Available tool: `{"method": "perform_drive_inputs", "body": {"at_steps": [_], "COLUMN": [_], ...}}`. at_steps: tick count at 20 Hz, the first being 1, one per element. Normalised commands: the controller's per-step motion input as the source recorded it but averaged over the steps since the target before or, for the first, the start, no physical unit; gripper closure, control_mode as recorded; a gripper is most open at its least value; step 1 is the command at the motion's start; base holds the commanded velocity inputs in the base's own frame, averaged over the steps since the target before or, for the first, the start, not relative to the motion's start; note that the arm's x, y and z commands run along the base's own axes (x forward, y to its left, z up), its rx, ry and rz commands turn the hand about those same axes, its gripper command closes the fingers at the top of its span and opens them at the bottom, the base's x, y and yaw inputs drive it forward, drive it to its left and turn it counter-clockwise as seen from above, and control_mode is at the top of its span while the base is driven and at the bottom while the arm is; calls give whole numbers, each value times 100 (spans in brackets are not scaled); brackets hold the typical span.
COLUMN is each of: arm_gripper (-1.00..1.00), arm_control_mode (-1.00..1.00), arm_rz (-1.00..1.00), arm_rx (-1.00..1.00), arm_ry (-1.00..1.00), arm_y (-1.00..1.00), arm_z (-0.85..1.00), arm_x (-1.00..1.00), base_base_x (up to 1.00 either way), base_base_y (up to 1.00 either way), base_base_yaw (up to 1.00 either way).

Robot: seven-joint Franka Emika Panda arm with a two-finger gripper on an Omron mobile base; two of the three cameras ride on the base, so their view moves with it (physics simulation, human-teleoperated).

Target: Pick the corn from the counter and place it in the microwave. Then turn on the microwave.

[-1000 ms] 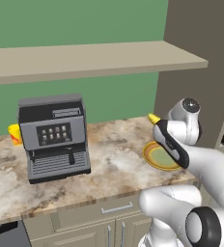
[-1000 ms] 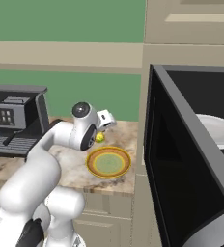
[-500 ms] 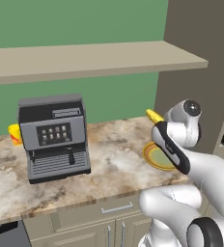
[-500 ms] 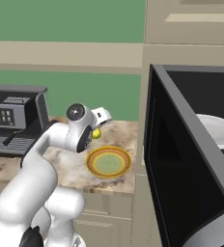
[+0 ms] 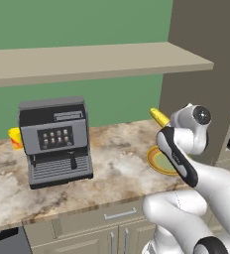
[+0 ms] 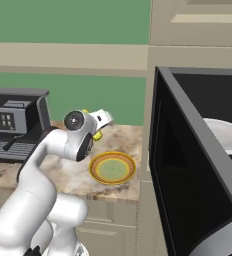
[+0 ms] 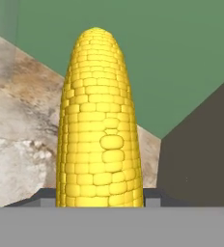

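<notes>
Your gripper (image 7: 99,200) is closed around the corn (image 7: 98,120), holding it in the air above the bench (image 5: 117,163) near the plate (image 6: 112,168). The cob is bright yellow, its kernel rows tapering to a rounded end. Its base and the fingertips are cut off from sight. The arm is folded, elbow low, wrist raised beside the open microwave (image 6: 198,165).

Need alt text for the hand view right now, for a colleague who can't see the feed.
A yellow corn cob stands lengthwise up the middle of the picture, its base held in the gripper at the bottom edge. Behind it lie the marbled counter on the left, a green wall above and a dark brown panel at right.
</notes>
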Motion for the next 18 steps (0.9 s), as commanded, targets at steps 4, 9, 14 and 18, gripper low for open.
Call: {"method": "perform_drive_inputs", "body": {"at_steps": [4, 9, 14, 18], "arm_gripper": [100, 100, 100, 100], "arm_control_mode": [-100, -100, -100, -100], "arm_rz": [3, 2, 2, 2], "arm_rx": [0, 0, 0, 0], "arm_ry": [-9, -8, -5, -5], "arm_y": [6, 7, 12, 11], "arm_z": [21, 24, 18, 16], "arm_x": [-12, -14, -15, -17], "base_base_x": [0, 0, 0, 0], "base_base_y": [0, 0, 0, 0], "base_base_yaw": [0, 0, 0, 0]}}
